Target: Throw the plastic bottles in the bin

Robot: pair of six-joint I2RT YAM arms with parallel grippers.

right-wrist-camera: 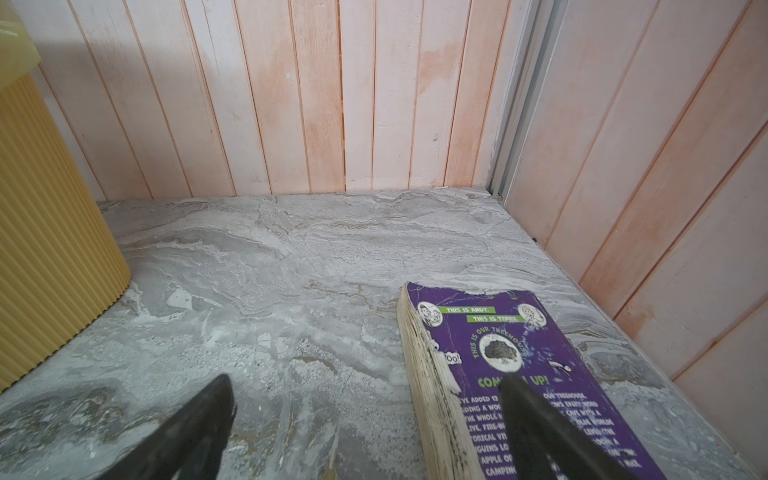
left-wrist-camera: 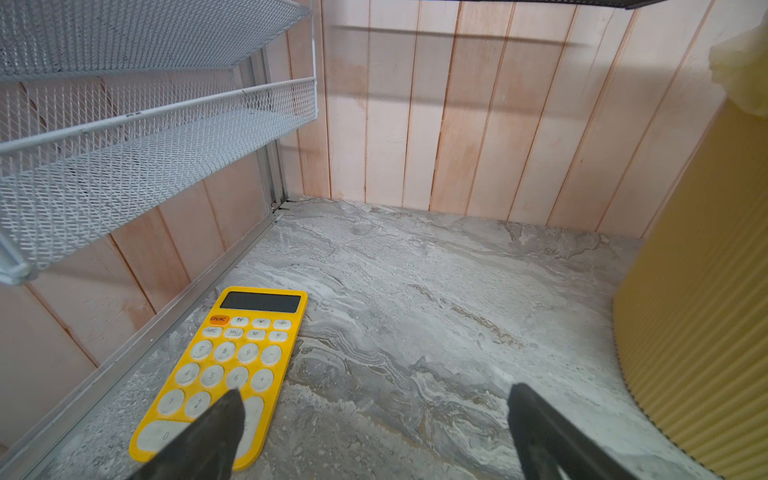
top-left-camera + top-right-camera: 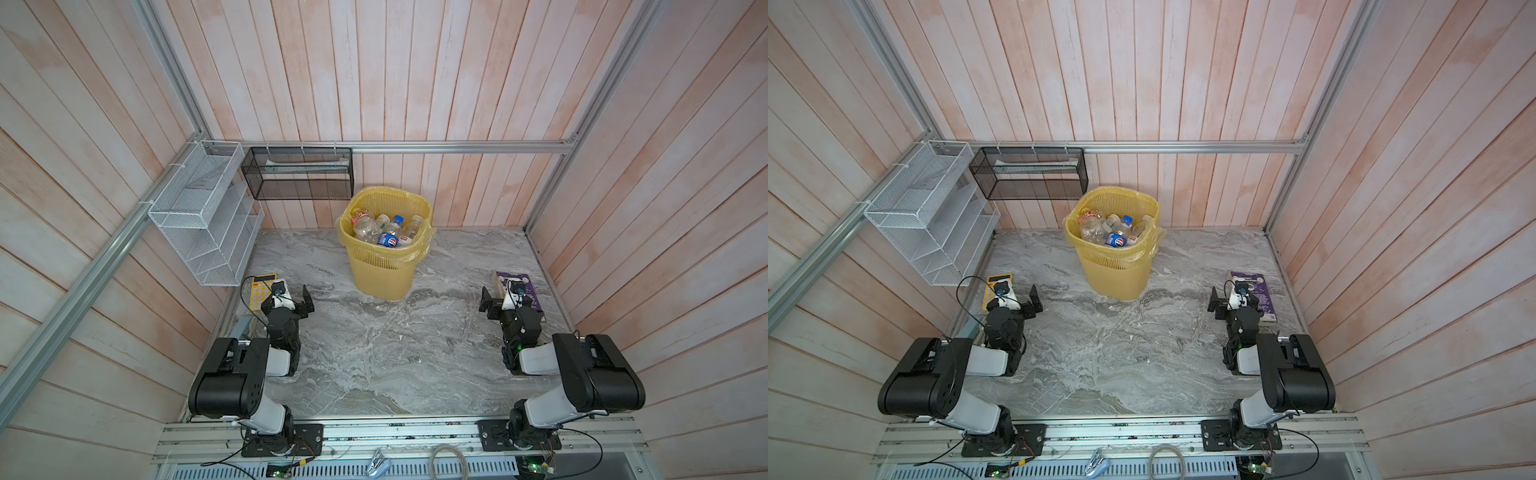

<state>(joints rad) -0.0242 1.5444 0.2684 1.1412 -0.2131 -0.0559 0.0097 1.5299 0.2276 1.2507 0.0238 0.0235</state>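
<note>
The yellow lattice bin (image 3: 382, 274) (image 3: 1115, 274) stands at the back middle of the marble table, lined with a yellow bag. Several plastic bottles (image 3: 388, 232) (image 3: 1113, 230) lie piled inside it, with red, blue and white labels and caps. My left gripper (image 3: 297, 305) (image 2: 376, 390) hangs open and empty low over the table at the left, with the bin's wall (image 2: 698, 332) off to its side. My right gripper (image 3: 492, 303) (image 1: 366, 376) is open and empty at the right, and the bin (image 1: 45, 249) is on its other side.
A yellow calculator (image 2: 232, 365) (image 3: 259, 293) lies under my left gripper's one finger. A purple book (image 1: 511, 365) (image 3: 528, 286) lies under one finger of the right. A white wire rack (image 3: 199, 216) and a black mesh basket (image 3: 299, 174) hang on the walls at back left.
</note>
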